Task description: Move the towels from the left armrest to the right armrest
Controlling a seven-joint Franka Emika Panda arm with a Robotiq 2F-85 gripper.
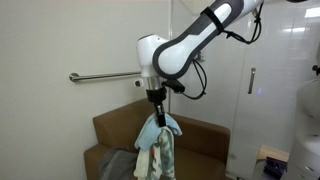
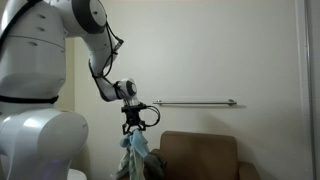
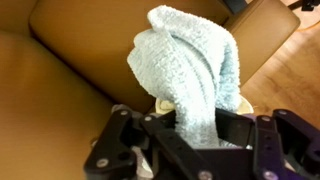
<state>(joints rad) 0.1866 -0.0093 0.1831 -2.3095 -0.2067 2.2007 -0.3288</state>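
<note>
My gripper (image 1: 156, 110) is shut on the towels, a light blue one (image 1: 160, 130) with a cream one hanging beside it, and holds them in the air above the brown armchair (image 1: 200, 140). In an exterior view the gripper (image 2: 133, 125) holds the bundle (image 2: 136, 150) over the chair's armrest side. In the wrist view the light blue towel (image 3: 190, 65) bulges out between the black jaws (image 3: 195, 125), with a bit of cream towel (image 3: 165, 104) beside it and the brown seat behind.
A metal grab bar (image 1: 100, 76) is fixed to the wall behind the chair; it also shows in an exterior view (image 2: 195, 102). A glass door (image 1: 250, 90) and a small stand (image 1: 272, 160) are beside the chair. Wooden floor (image 3: 290, 70) shows at the side.
</note>
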